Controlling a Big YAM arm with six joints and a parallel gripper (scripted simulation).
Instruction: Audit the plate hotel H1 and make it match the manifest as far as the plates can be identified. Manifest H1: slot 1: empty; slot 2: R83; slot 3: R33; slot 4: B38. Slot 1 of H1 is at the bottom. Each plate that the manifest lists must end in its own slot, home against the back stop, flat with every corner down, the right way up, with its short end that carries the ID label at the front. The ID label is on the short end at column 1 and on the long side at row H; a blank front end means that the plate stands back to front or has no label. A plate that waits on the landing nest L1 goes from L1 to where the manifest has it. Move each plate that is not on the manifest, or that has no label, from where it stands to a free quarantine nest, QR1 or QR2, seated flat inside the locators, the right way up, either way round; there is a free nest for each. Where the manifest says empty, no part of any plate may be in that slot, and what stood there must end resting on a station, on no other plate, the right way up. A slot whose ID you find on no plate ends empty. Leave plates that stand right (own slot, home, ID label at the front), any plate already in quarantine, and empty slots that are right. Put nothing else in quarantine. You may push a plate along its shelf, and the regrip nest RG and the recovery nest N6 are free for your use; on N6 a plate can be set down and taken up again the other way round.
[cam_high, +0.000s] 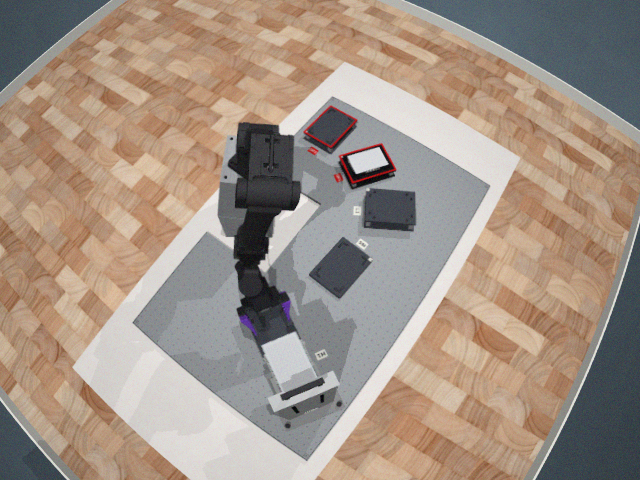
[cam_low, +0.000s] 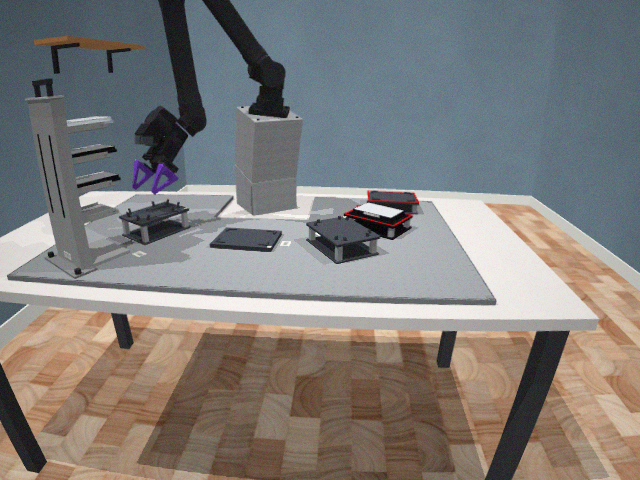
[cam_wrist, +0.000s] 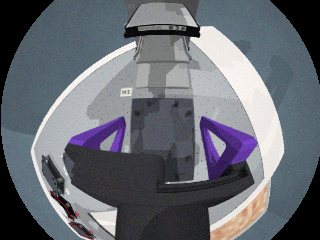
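Note:
The plate hotel H1 (cam_low: 51, 170) (cam_high: 302, 395) (cam_wrist: 162, 23) stands at the mat's left end. In the exterior view its top shelf holds a light plate (cam_low: 88, 122) (cam_high: 289, 359). The two shelves below each hold a dark-edged plate (cam_low: 93, 150) (cam_low: 98, 179). The bottom shelf (cam_low: 99, 210) looks bare. My gripper (cam_low: 154, 177) (cam_high: 264, 316) (cam_wrist: 163, 140) is open and empty. It hangs in front of the hotel, above a raised dark nest (cam_low: 154, 212) (cam_wrist: 163, 120) that carries no plate. The label H1 can be read.
Two red-rimmed quarantine nests stand at the far right: one (cam_high: 330, 126) (cam_low: 392, 196) is bare, the other (cam_high: 356, 178) (cam_low: 382, 223) holds a white plate (cam_high: 368, 162) (cam_low: 379, 209). A raised dark nest (cam_high: 389, 208) (cam_low: 342, 235) and a flat dark nest (cam_high: 341, 266) (cam_low: 247, 238) lie mid-mat. The arm's grey pedestal (cam_low: 267, 160) stands behind.

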